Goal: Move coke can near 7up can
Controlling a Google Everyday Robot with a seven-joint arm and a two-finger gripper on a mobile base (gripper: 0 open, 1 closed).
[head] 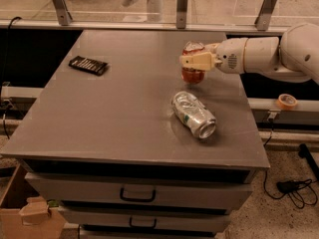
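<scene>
Camera view looks down across a grey flat-topped desk (124, 113) with drawers beneath it. From where I stand, the job looks mostly done but not finished. The robot's white arm reaches in from the right, and its cream-coloured tool (192, 59) is loosening around the middle of the small red soda can with a silver top, the coke can (192, 75). That can is upright, over the right-hand part of the desk toward the back. Its base is very low, and I cannot tell whether it touches the surface or hangs just above it.

The dented silver aluminium can with small green markings, the 7up can (194, 114), lies on its side just in front of the red one, its open end pointing toward the front right corner. The two are near each other with a strip of bare desk between them, not touching.

So the carrying seems largely over. I'd say what is left is to finish letting go of the coke can and draw back without knocking either can.

A flat black rectangular object (88, 64) sits well apart at the back left.
</scene>
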